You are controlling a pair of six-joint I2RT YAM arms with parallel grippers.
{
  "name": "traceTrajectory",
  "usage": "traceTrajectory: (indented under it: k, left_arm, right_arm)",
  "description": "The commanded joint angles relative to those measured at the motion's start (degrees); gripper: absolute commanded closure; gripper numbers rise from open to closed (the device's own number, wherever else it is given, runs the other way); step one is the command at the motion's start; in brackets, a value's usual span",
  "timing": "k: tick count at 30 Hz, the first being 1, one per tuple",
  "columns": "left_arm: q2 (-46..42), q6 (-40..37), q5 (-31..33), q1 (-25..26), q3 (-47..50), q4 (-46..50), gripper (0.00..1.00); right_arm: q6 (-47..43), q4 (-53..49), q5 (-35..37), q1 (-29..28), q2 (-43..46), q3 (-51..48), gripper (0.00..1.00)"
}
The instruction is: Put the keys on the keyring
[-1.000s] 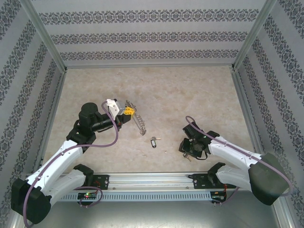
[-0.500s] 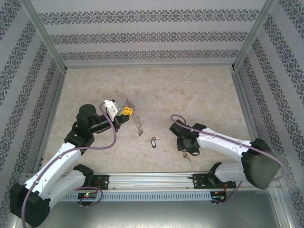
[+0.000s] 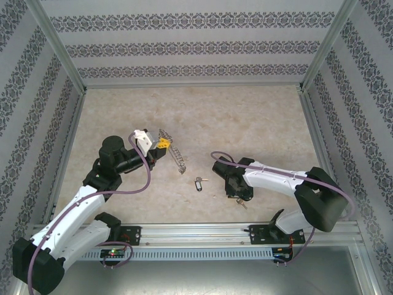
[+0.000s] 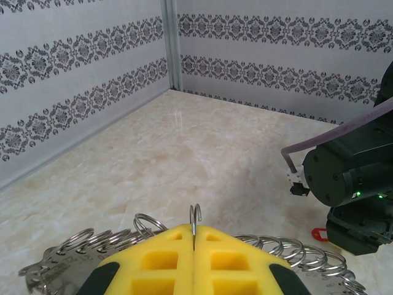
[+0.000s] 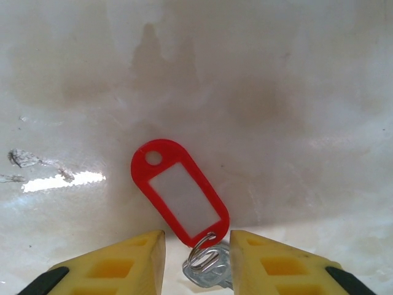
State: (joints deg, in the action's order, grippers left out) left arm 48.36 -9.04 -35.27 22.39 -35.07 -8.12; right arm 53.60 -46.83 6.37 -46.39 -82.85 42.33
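My left gripper (image 3: 161,145) is shut on one small ring (image 4: 195,219) of the keyring (image 3: 177,157), a silvery chain of rings that fans out behind the yellow fingers (image 4: 166,261) and hangs above the table. The dark blue-black tagged key (image 3: 198,183) lies flat at the table's middle. The red tagged key (image 5: 181,193) also lies flat, its small ring and metal head (image 5: 212,275) between the fingers of my open right gripper (image 5: 196,261), which do not touch it. From above, the right gripper (image 3: 235,187) covers the red tag and the key's metal tip (image 3: 241,204) sticks out.
Patterned walls (image 3: 196,46) and metal corner posts (image 3: 319,55) enclose the marble table (image 3: 245,123). The right arm's black wrist (image 4: 353,181) stands close to the right of the keyring in the left wrist view, with the red tag (image 4: 318,233) under it.
The right gripper has turned almost on the spot and its jaws have narrowed a little around the red key. The left arm with the keyring has barely shifted.
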Motion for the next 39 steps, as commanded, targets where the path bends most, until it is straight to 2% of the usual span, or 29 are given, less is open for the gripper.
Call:
traceTrajectory:
  k: [1, 7, 16, 23, 25, 34, 39]
  left_arm:
    - [-1.1, -1.1, 0.5, -0.3, 0.1, -1.2, 1.00]
    - [-0.4, -1.0, 0.3, -0.4, 0.1, -0.8, 1.00]
    - [-0.6, -0.6, 0.5, -0.4, 0.2, -0.6, 1.00]
    - [-0.4, -0.2, 0.8, -0.3, 0.2, -0.9, 1.00]
    - [-0.3, -0.2, 0.8, -0.4, 0.2, -0.8, 1.00]
    - [-0.1, 0.5, 0.9, -0.4, 0.0, -0.6, 1.00]
    - [0.0, 0.7, 0.9, -0.4, 0.0, -0.8, 1.00]
  right_arm:
    - [-0.7, -1.1, -0.1, -0.5, -1.6, 1.2, 0.68]
    - [-0.2, -1.0, 0.4, -0.5, -1.5, 1.0, 0.73]
    - [-0.5, -1.9, 1.4, -0.5, 0.3, 1.0, 0.86]
    - [-1.7, -0.4, 1.6, 0.3, 2.2, 1.1, 0.91]
    - [-2.8, 1.5, 0.6, 1.7, 2.6, 0.9, 0.94]
    - [-11.1, 13.5, -6.7, 10.9, 3.6, -1.1, 0.92]
    - [-17.3, 12.3, -7.9, 14.5, 0.5, 0.3, 0.89]
